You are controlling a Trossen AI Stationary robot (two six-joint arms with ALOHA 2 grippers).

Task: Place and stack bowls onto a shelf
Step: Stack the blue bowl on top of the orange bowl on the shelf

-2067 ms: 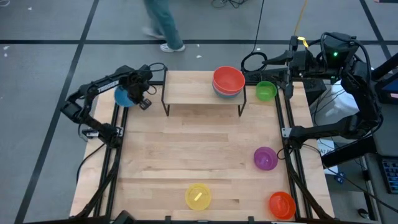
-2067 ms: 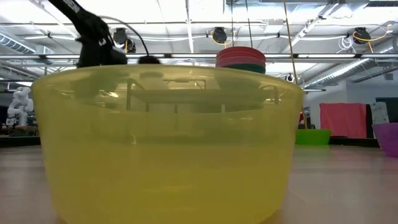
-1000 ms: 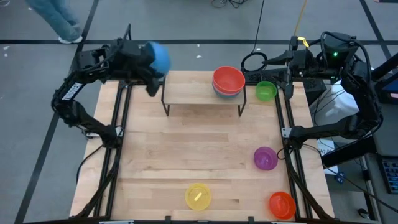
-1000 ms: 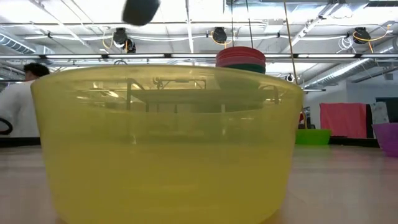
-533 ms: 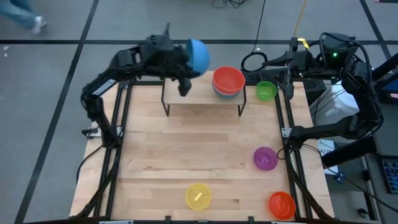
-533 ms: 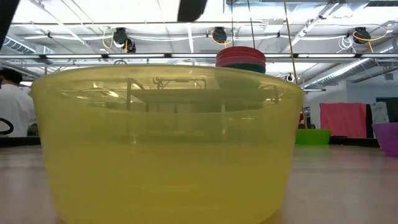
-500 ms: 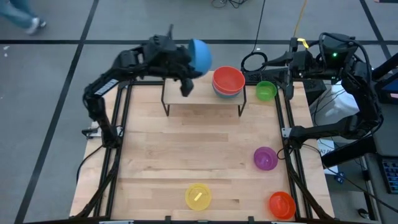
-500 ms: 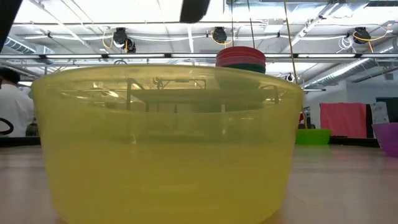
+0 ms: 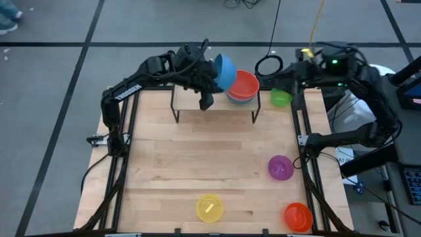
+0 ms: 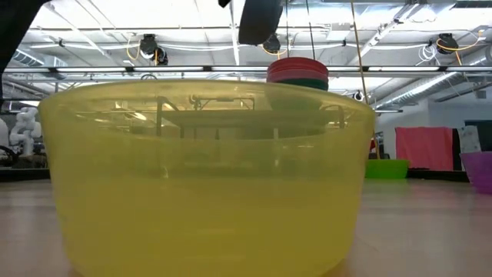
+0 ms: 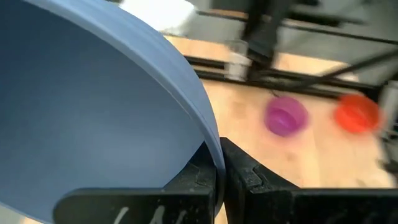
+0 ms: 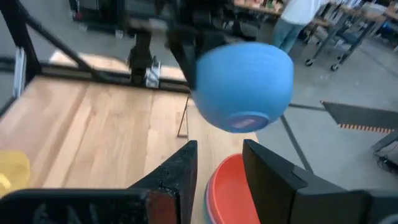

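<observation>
left pincer (image 9: pixel 212 71) clamped on blue bowl (image 9: pixel 224 70) rim, tilted above shelf (image 9: pixel 214 99), beside red bowl (image 9: pixel 244 84) stack. right pincer (image 12: pixel 219 162) fingers spread, empty, right of stack.

Premises: a robotics lab or industrial test hall. Bare grey floor (image 9: pixel 52 99) marked with dark lines, exposed ceiling pipework (image 10: pixel 400 31) and hanging lamps (image 10: pixel 150 48). A white humanoid robot (image 10: pixel 23 131) stands in the background (far side), rolling carts (image 12: pixel 348 37) beyond a wood-topped test table (image 9: pixel 197 158).
</observation>
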